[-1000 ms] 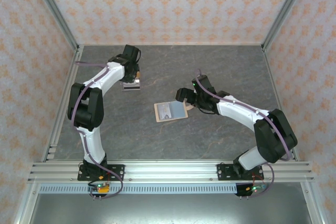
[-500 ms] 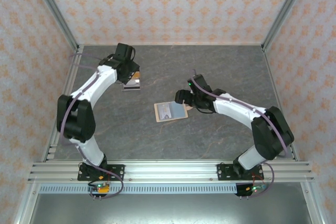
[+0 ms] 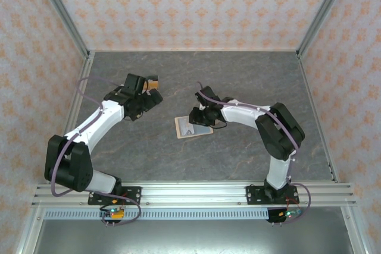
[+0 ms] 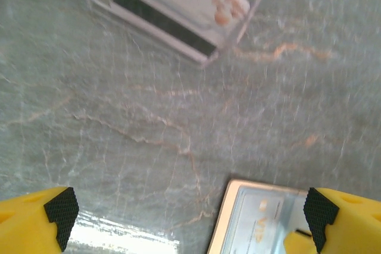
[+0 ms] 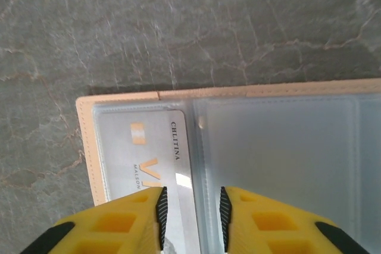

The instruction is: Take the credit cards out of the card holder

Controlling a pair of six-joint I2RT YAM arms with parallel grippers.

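The beige card holder (image 3: 191, 127) lies spread open mid-table, pale pockets up. A grey-white credit card (image 5: 143, 147) printed "VIP" sits in its left pocket. My right gripper (image 5: 191, 221) hangs just over the holder, open by a narrow gap; its fingers (image 5: 159, 218) straddle the card's inner edge and the centre fold. In the top view the right gripper (image 3: 196, 115) is at the holder's upper edge. My left gripper (image 4: 190, 221) is wide open with bare table between its tips. Ahead of it lies the card pile (image 4: 172, 10), grey-white on black. The holder's corner (image 4: 262, 218) shows by its right finger.
Dark marbled table (image 3: 238, 75) inside patterned walls with metal posts. My left gripper (image 3: 150, 95) hovers left of the holder, just nearer than the pile. A metal rail (image 3: 190, 193) runs along the near edge.
My left arm has swung its elbow down and left, the gripper pulling back off the card pile. My right gripper has slid left onto the card holder.
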